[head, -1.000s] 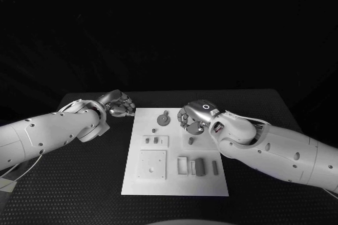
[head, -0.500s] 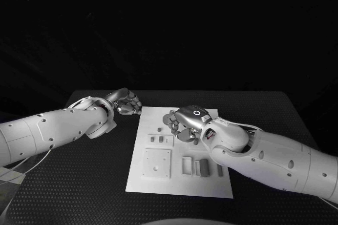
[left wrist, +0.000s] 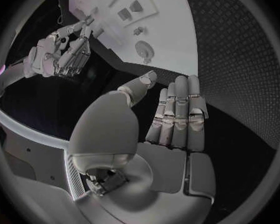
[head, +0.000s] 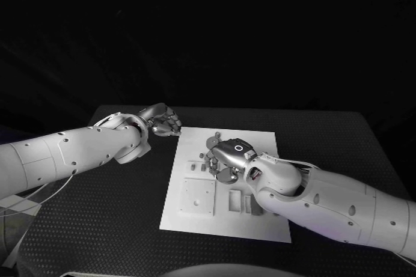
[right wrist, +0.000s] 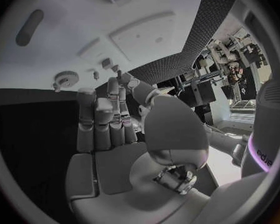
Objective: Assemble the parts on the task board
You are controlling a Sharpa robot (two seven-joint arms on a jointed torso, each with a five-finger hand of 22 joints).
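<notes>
So I'm at the reach-in stage: nothing picked up yet, as far as I can judge. My right hand (head: 227, 160) hovers over the middle of the white board (head: 260, 229), fingers stretched out flat and empty in its wrist camera, with a small gear (right wrist: 66, 79) lying on the board just past the fingertips. The other little parts (head: 244, 202) sit in the board's near half. My left hand (head: 163, 121) hangs off the board's far left corner, fingers straight, holding nothing. I reckon the next move is lowering the right hand and curling the fingers round the gear, which looks fiddly because it lies flat.

Compared with a second ago, the right hand has slid from the board's right side toward its centre; the left hand has barely budged beside that corner.
</notes>
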